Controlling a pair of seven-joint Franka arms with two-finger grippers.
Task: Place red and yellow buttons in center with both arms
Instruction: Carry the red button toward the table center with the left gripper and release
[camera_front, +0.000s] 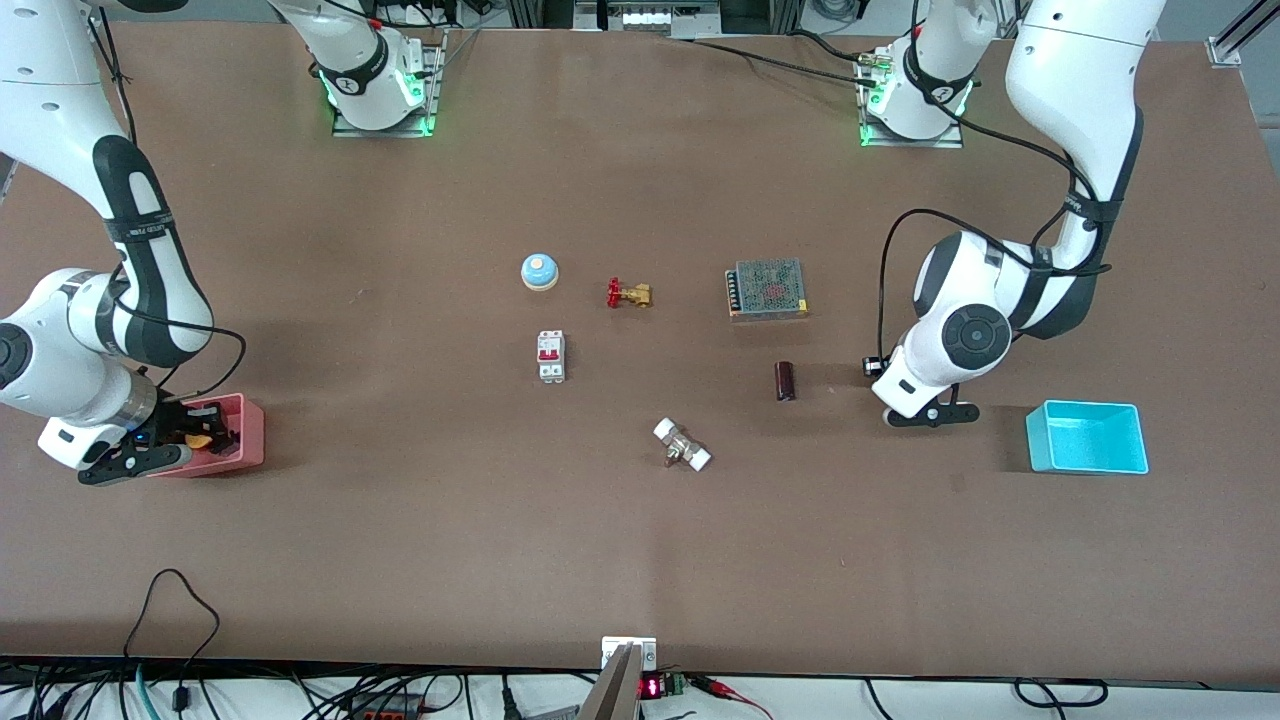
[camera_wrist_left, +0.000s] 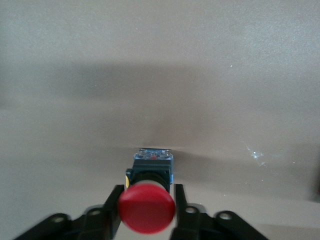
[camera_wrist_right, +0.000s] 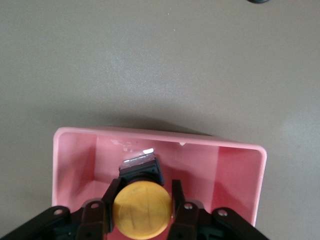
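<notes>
The right gripper is sitting over the pink bin at the right arm's end of the table, its black fingers closing around the dark body of the yellow button, whose round matte cap is facing up from the bin's smooth glossy floor. The left gripper is hovering over bare brown tabletop beside the shallow cyan tray, its fingers opening around the red button, a domed red cap on a stubby blue-and-black block. Between the two grippers, items are lying scattered across the middle: a blue dome bell, a brass valve with a red handwheel, a white circuit breaker, a perforated metal power supply, a dark maroon cylinder nearest the left gripper, and a white-ended fitting.
</notes>
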